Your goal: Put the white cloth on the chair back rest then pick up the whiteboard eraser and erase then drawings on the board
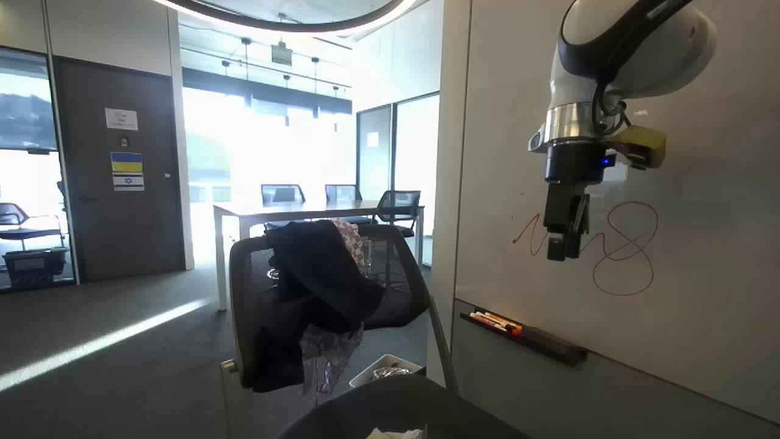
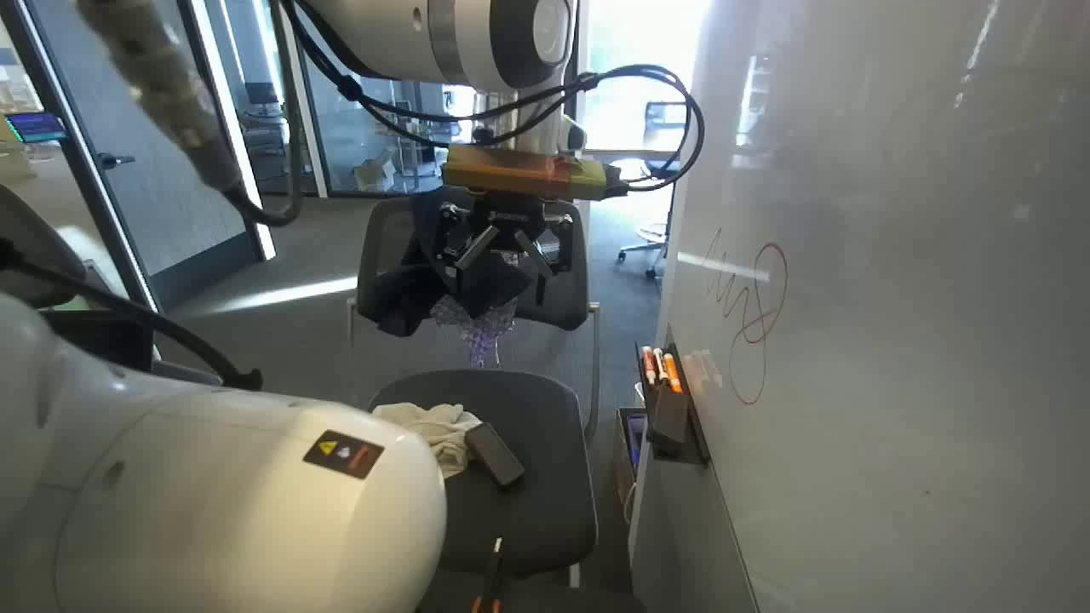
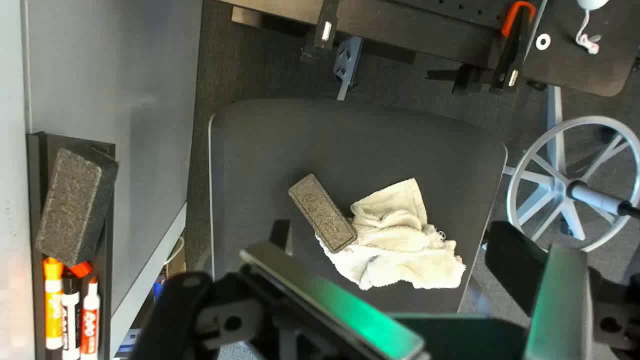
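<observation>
1. Sunlight [image 1: 116, 338] cuts across the office carpet [image 1: 140, 384], where chairs [image 1: 399, 201] stand at a table [image 1: 286, 212] before bright windows [image 1: 268, 152] and a dark door [image 1: 91, 244] bears flags [image 1: 127, 163].

2. Red drawings [image 1: 637, 246], a zigzag and a looping figure, mark the white board [image 1: 719, 213] beside the robot's arm [image 1: 670, 61].

3. Along the board's lower edge, a ledge [image 3: 39, 160] carries markers [image 3: 71, 320] toward one end, with the ledge eraser [image 3: 75, 205] just beside them.

4. Crumpled on the dark seat [image 3: 260, 140] of the near chair, the white cloth [image 3: 400, 250] lies close to the back edge and toward the side edge farther from the board.

5. Touching it is the seat eraser [image 3: 324, 212], one end resting on the cloth near the seat's middle, the other angled toward the front edge, on the board side.

6. Slung over the top edge of the back rest [image 1: 399, 305], a black garment [image 1: 323, 280] hides part of it; patterned fabric [image 1: 329, 353] shows at that edge and again below the garment.

7. High above the seat, the gripper [image 2: 502, 266] hangs pointing down, its fingers [image 3: 345, 309] spread wide apart, well apart from the cloth. In an exterior view it crosses in front of the zigzag.
</observation>
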Controlling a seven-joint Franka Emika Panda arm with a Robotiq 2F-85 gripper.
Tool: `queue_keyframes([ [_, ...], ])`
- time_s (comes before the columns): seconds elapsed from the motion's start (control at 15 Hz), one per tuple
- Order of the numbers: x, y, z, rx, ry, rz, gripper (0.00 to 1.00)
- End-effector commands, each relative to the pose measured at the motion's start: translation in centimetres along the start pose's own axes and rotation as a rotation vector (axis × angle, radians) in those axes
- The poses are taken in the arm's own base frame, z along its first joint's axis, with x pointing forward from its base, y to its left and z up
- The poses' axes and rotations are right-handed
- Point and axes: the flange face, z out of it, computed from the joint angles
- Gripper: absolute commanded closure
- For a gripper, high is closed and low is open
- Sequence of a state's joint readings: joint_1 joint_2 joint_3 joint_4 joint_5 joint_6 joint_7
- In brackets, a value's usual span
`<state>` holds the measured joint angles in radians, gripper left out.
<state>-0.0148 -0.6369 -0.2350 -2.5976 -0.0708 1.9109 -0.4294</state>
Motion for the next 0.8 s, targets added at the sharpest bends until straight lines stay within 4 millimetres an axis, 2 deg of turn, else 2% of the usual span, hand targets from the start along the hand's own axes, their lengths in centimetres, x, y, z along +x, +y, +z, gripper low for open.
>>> queue_keyframes([
  [0.0,0.0,0.0,-0.2,-0.001,0.003,0.0,0.0],
  [0.47,0.1,0.0,-0.5,-0.004,0.01,0.0,0.0],
  [0.6,1.1,1.0,1.2,-0.001,0.005,0.027,0.0],
  [0.73,2.2,0.7,2.8,0.014,0.02,0.006,0.0],
])
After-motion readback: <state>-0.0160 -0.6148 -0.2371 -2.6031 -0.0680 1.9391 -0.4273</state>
